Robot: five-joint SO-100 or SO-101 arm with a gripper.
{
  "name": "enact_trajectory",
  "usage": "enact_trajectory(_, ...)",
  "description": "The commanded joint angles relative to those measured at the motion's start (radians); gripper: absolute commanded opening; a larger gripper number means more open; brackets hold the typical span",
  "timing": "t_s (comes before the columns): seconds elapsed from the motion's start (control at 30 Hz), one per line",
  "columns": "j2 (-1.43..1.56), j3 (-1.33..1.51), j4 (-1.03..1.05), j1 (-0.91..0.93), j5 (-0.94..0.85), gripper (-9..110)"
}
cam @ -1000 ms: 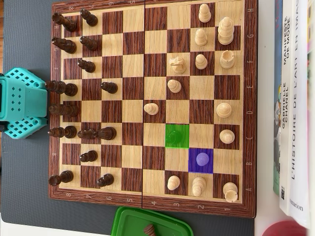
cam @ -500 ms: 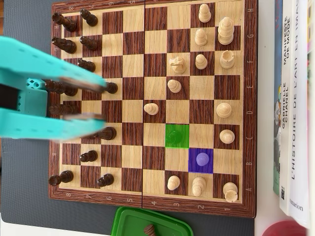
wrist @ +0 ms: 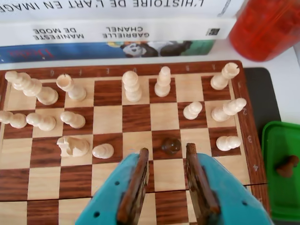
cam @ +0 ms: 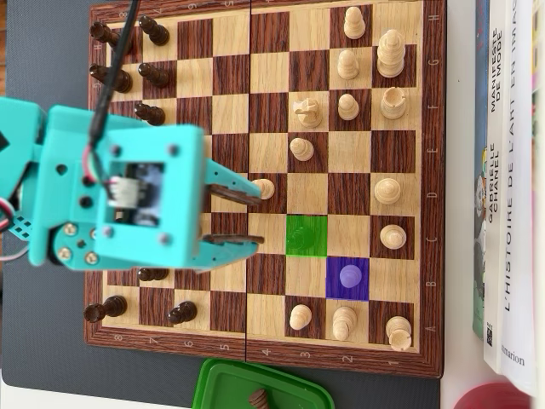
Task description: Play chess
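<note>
The wooden chessboard [wrist: 108, 119] fills the wrist view and also shows in the overhead view [cam: 230, 34]. White pieces [wrist: 132, 86] stand on its far rows; dark pieces [cam: 153, 31] stand on the left in the overhead view. My gripper [wrist: 167, 151] is open and empty, its brown-padded teal jaws low over the board. A small dark pawn [wrist: 171, 145] stands just beyond the fingertips. In the overhead view my gripper [cam: 255, 216] is beside a green-marked square [cam: 306, 235]; the dark pawn shows faintly on it. A white pawn [cam: 266, 187] touches or nearly touches one fingertip. A purple-marked square holds a pawn [cam: 349, 276].
A green tray [wrist: 269, 140] with a dark piece [wrist: 286, 166] lies beside the board, at the bottom of the overhead view [cam: 213, 379]. Stacked books [wrist: 117, 33] and a red container [wrist: 267, 28] lie beyond the white side, with the books [cam: 511, 170] at the overhead view's right.
</note>
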Motion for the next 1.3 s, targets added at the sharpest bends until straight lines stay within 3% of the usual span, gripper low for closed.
enact_trajectory(0.0,-0.100,-0.206,0.089,0.011,0.002,13)
enact_trajectory(0.4,-0.408,-0.522,0.367,0.058,-0.005,13)
enact_trajectory(1.27,-0.693,-0.626,0.374,0.052,-0.005,13)
